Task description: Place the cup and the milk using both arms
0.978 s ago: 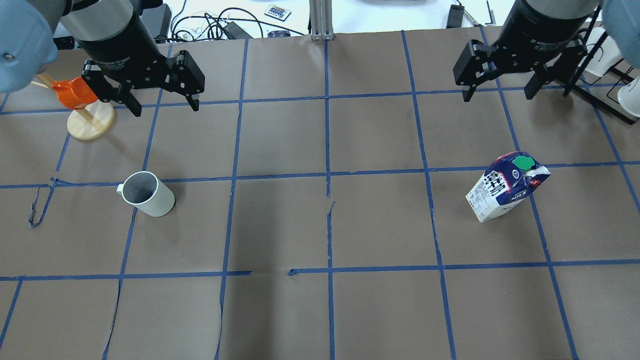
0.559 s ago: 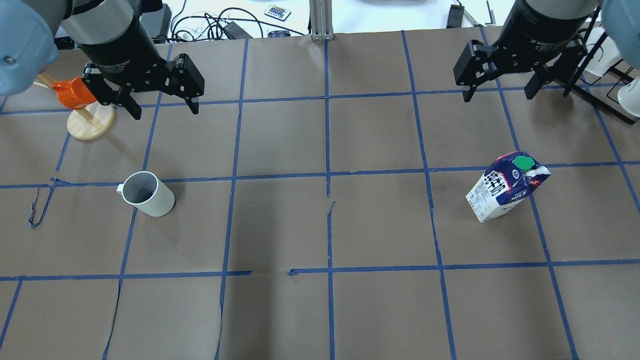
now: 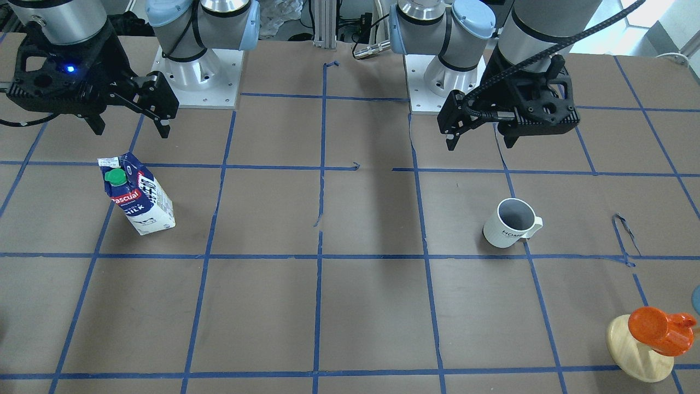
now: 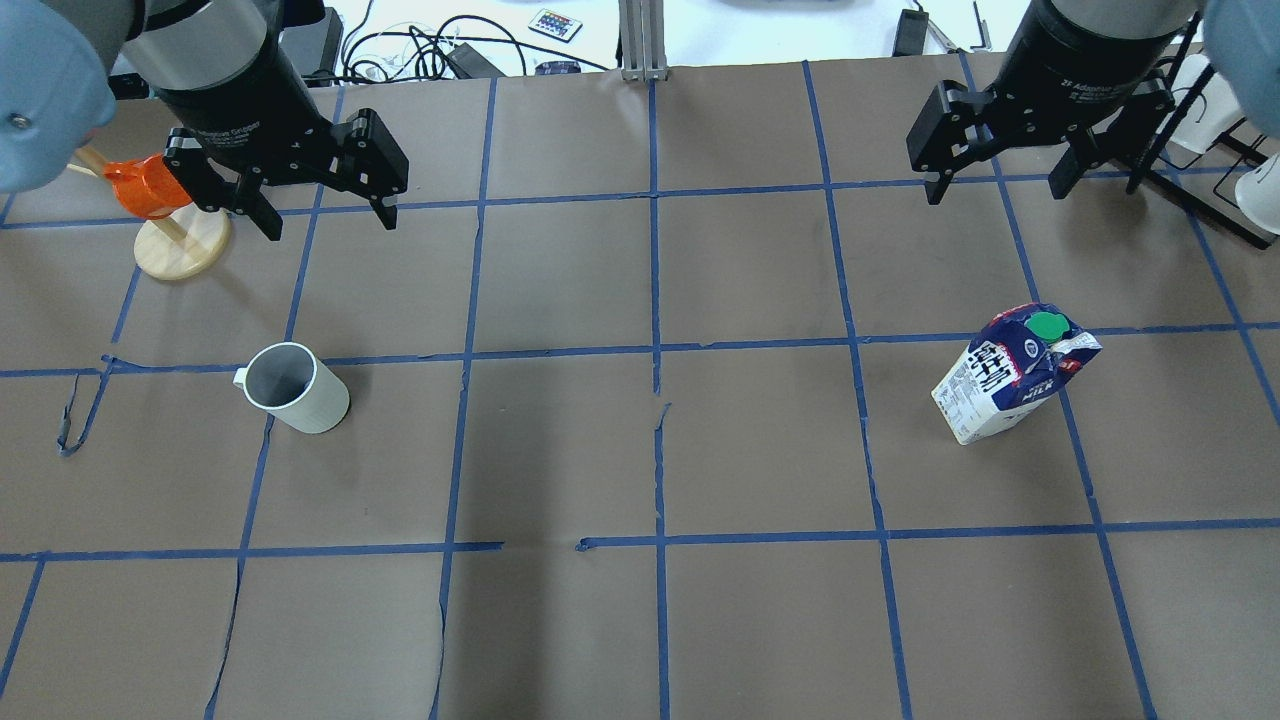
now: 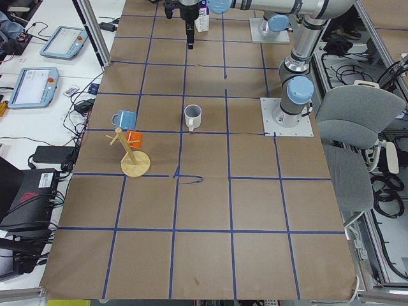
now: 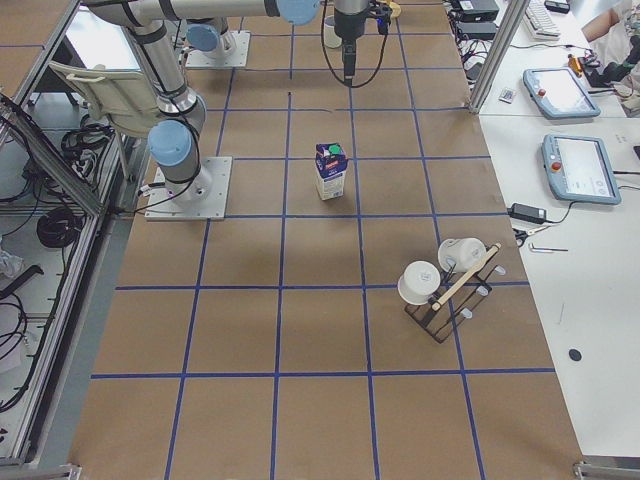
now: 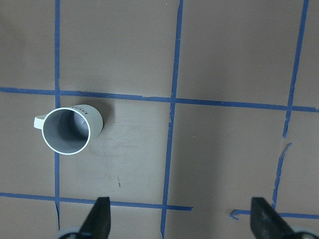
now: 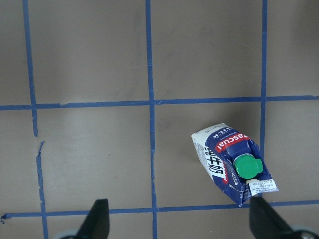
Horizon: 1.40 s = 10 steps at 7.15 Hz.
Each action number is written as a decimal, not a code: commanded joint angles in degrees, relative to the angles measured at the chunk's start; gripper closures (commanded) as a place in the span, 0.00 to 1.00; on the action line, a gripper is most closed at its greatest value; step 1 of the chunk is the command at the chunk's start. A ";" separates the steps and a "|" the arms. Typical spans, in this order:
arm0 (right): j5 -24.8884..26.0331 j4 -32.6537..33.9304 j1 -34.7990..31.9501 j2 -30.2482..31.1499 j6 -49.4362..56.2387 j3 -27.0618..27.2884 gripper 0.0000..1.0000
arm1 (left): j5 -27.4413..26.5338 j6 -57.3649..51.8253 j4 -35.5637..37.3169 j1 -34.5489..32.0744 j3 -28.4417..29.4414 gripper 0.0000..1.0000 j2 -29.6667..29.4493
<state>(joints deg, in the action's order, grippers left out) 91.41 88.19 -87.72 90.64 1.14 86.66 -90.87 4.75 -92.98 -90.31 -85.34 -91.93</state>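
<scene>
Left gripper (image 4: 328,222) and right gripper (image 4: 997,193) hang spread wide and empty, so you have nothing done yet: cup (image 4: 295,388) and milk (image 4: 1010,375) stand ungrasped on the counter (image 4: 560,450), each well apart from its gripper.

Robotics lab: tape-gridded table (image 4: 560,270), teach pendants (image 6: 583,168).
</scene>
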 commanded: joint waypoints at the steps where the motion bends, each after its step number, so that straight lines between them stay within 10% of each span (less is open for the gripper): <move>1: 0.08 0.06 0.00 -0.03 0.00 0.00 0.00 | 0.08 0.00 -0.10 0.04 -0.09 0.00 0.00; 7: 0.79 0.23 9.54 -0.12 12.25 4.65 0.00 | 0.08 -1.32 0.59 1.62 -8.06 0.00 -1.40; 10: 0.70 4.43 11.78 -0.64 16.52 8.51 0.00 | 0.17 -6.85 15.30 6.28 -20.96 0.00 -2.72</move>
<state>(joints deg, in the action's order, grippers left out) 92.14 90.40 -76.51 90.41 15.95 93.09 -90.65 -0.35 -84.64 -85.27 -100.65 -94.03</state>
